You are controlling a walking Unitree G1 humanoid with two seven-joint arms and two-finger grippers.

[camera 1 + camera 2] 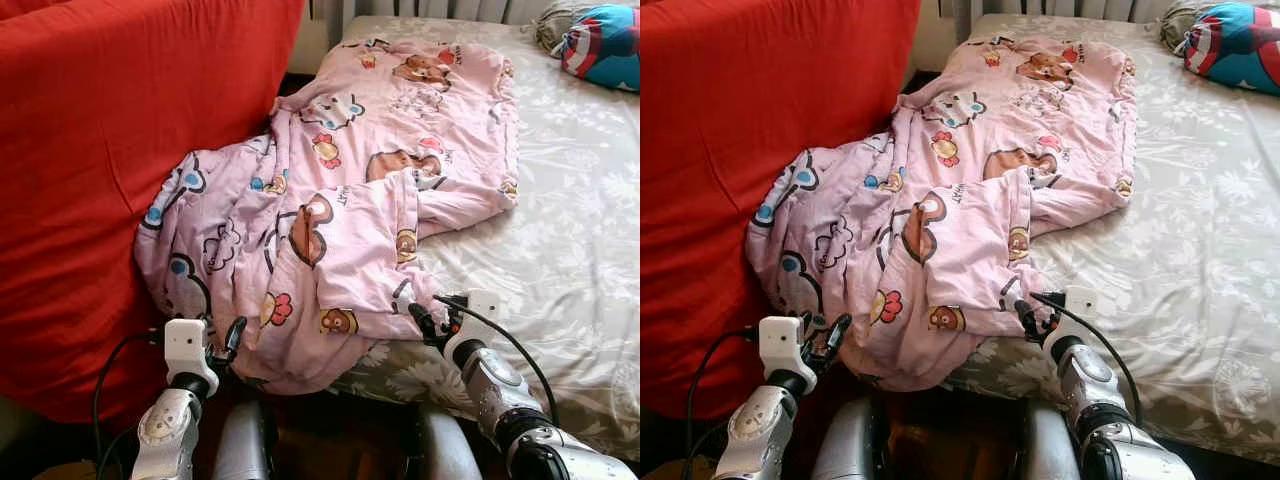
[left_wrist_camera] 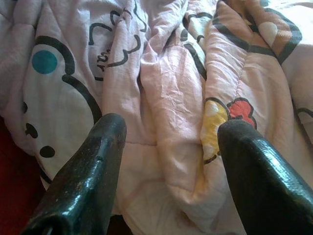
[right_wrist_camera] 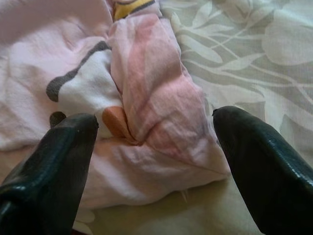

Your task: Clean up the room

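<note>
Quilt [image 1: 340,200], pink, printed with cartoon animals, lies crumpled along the left part of the bed [image 1: 560,250]; its far end is spread nearly flat toward the head of the bed, its near end is bunched in folds and spills over the near left corner, pressing against a red cover [image 1: 100,180] that rises at the left. Sheet [image 1: 570,300], grey with a pale leaf print, is bare over the right half of the bed. Cushion [image 1: 605,45], blue and red, sits at the far right corner, well apart from the quilt. Left gripper [image 1: 222,345] is at the near left, at the hanging bunch of quilt; the left wrist view shows its two fingers [image 2: 90,171] spread wide, quilt folds between and beyond them, nothing pinched. Right gripper [image 1: 428,322] is at the near edge of the bed, at the quilt's near right corner; the right wrist view shows its fingers [image 3: 54,156] likewise apart, one on either side of a folded pink corner lying on the sheet, not yet closed on it. Progress, as judged: early. The quilt is neither straightened nor folded, and no hold is taken. Remaining, as judged: closing both grippers on the near edge, drawing the quilt up off the corner, and spreading or folding it on the bed; whether more of the room needs tidying cannot be told.
</note>
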